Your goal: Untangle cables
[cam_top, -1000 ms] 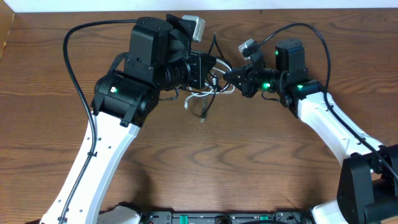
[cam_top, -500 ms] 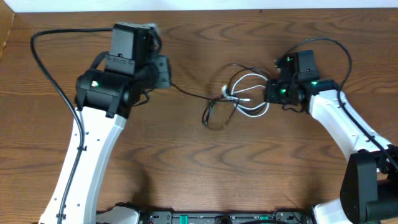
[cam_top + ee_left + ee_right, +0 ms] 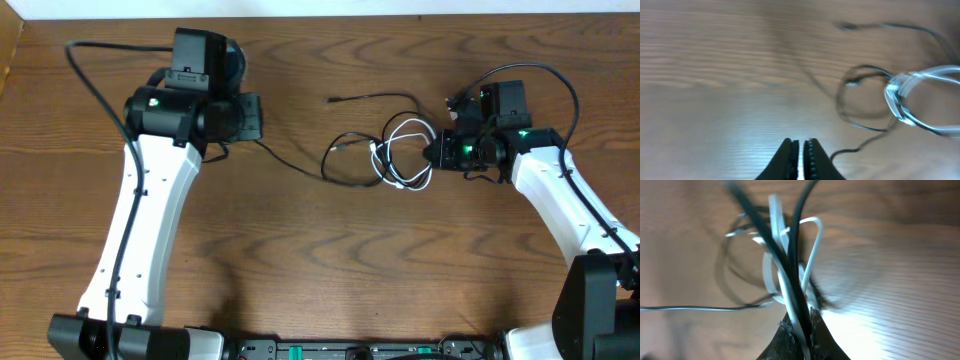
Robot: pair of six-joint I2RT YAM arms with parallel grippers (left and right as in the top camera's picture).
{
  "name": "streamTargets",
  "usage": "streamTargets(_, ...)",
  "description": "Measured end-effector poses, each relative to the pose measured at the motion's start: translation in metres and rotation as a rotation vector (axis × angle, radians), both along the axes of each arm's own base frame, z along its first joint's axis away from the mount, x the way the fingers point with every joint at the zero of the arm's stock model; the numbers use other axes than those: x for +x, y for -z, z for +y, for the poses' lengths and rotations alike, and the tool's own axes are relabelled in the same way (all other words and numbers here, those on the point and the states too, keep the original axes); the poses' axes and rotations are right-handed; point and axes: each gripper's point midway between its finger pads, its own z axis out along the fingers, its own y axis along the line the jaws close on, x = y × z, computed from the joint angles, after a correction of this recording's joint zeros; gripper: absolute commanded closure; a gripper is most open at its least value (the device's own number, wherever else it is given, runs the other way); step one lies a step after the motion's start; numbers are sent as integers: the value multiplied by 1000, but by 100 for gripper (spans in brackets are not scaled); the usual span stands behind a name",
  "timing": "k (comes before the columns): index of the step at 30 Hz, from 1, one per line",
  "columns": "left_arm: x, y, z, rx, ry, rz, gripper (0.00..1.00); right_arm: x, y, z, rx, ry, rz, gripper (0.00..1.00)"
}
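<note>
A white cable (image 3: 402,186) lies looped at centre right, tangled with thin black cables (image 3: 345,181). My right gripper (image 3: 436,154) is shut on the white cable (image 3: 775,275) and a black cable (image 3: 797,235) together, at the right side of the tangle; its jaws show in the right wrist view (image 3: 799,326). One black cable end (image 3: 334,100) lies free above the tangle. Another black cable (image 3: 290,162) runs left to my left gripper (image 3: 261,120). In the left wrist view the jaws (image 3: 801,146) are slightly open, and this cable (image 3: 855,148) passes under the right finger. The white loop (image 3: 900,97) lies ahead.
Thick black arm cords (image 3: 92,95) (image 3: 566,85) arch over the left arm and the right arm. The table's far edge (image 3: 320,15) meets a white wall at the top. Bare wood fills the front half of the table (image 3: 350,270).
The grippers, close together at the tangle a second ago, have pulled apart sideways. The cables have spread out, and one black end now lies free above the tangle.
</note>
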Motion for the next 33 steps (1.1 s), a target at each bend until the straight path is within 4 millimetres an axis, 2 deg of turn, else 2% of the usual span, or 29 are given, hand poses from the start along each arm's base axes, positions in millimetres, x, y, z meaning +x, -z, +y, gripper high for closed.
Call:
streamTargets(5, -5, 3, -35, -84, 181, 10, 34, -16, -20, 20, 109, -114, -13, 99)
streamTargets(9, 1, 9, -45, -114, 230, 10, 14, -26, -58, 32, 187, -215, -93, 99)
streamTargets(12, 8, 17, -57, -164, 272, 22, 13, -34, -85, 38, 222, -276, -169, 99)
streamTargets(15, 13, 26, -79, -263, 368, 33, 13, -41, -99, 41, 238, -313, -206, 99)
streamTargets(21, 19, 39, -122, -449, 548, 31, 14, -46, -98, 41, 243, -335, -201, 99)
streamTargets(28, 8, 52, -157, -509, 718, 27, 20, -46, -98, 42, 243, -342, -206, 99)
streamTargets(33, 13, 54, -176, -500, 793, -38, 33, -48, -99, 42, 250, -344, -200, 99)
